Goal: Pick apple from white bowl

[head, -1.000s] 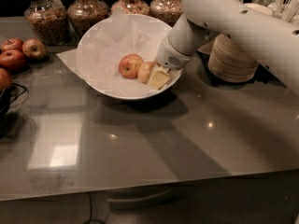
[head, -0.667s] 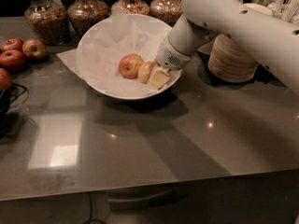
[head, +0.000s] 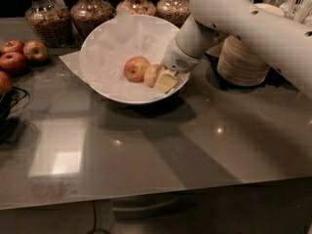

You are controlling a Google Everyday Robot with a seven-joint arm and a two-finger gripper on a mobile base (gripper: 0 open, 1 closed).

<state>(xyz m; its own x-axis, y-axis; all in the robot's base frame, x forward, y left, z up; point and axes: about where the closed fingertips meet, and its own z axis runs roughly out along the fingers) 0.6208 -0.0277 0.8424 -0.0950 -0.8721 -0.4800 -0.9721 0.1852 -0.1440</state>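
Countertop [head: 146,160] glossy grey, end effector [head: 159,78] inside white bowl [head: 127,99] beside apple [head: 135,68], its opening unclear, jars [head: 90,11] behind.

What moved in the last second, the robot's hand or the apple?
Nothing visibly moved. The hand sits in the white bowl, right beside the apple, same as before. The loose apples on the left stayed put too.

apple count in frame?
6. Two apples in the white bowl, one right beside the gripper. Four loose apples on the counter at left; more may be cut off there.
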